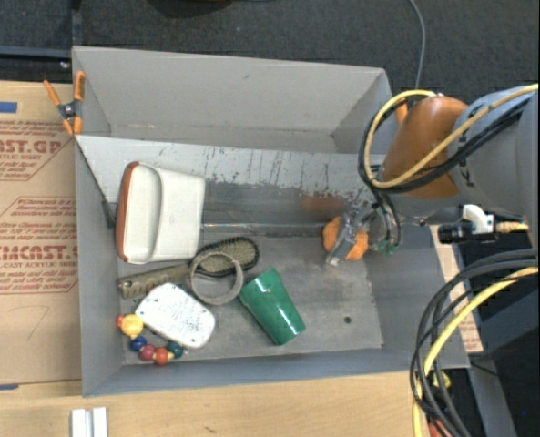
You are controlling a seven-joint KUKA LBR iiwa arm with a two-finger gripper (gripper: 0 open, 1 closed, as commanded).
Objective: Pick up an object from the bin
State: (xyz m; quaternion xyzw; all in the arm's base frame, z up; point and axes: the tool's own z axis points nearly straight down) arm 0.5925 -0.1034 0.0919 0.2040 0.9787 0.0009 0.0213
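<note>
Scuffed grey sheet-metal bin (233, 98) holds a glossy green plastic cup (272, 306) tipped over mid-floor, while near its right wall the gripper's (345, 244) narrowly parted rounded orange fingertips sit on either side of a small greyish, clear object.

You see a green cup (272, 307) on its side, a hairbrush (197, 264) left of it, a white case (158, 213) beyond, beads (147, 347) near left.
</note>
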